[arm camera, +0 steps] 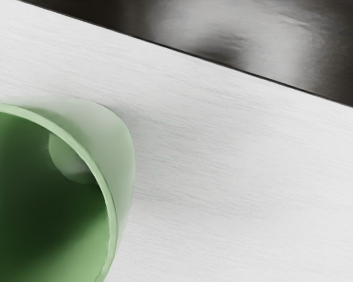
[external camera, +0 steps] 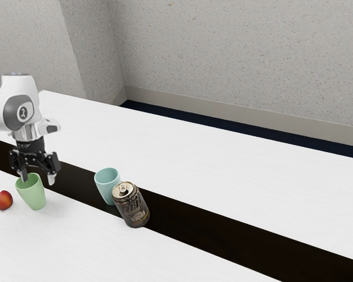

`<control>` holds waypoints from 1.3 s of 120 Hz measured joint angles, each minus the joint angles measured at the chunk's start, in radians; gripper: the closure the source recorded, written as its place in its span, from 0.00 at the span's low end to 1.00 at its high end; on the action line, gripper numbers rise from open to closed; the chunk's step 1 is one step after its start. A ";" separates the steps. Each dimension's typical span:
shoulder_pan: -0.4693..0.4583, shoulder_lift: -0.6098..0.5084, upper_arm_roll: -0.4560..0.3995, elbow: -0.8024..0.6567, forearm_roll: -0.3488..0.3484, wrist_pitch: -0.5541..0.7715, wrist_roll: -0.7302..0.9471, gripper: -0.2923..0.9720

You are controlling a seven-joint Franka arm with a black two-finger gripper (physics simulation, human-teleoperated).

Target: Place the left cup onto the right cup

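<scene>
Pincer [external camera: 37, 177] hung at the left edge of the exterior frame, fingers apart, one tip at the rim of the green cup [external camera: 31, 192]. That cup stood upright on the white bench [external camera: 223, 158], near a red apple [external camera: 3, 200]. The teal cup [external camera: 107, 184] stood further right, just beside a dark can [external camera: 131, 204].

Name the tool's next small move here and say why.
Probably lower the tool slightly and shut it on the green cup. It stands open just above the rim, gripping nothing, and the cup rests on the table, apart from the teal cup it must go onto.
</scene>
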 joint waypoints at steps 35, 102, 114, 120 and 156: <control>0.006 0.079 0.012 0.000 0.009 0.078 0.017 0.23; 0.004 0.092 0.024 0.011 0.064 0.151 0.030 0.79; 0.004 0.095 0.024 0.011 0.066 0.154 0.030 0.82; 0.004 0.092 0.024 0.011 0.067 0.155 0.031 0.83; -0.045 -0.056 0.021 0.008 0.069 0.098 0.020 0.84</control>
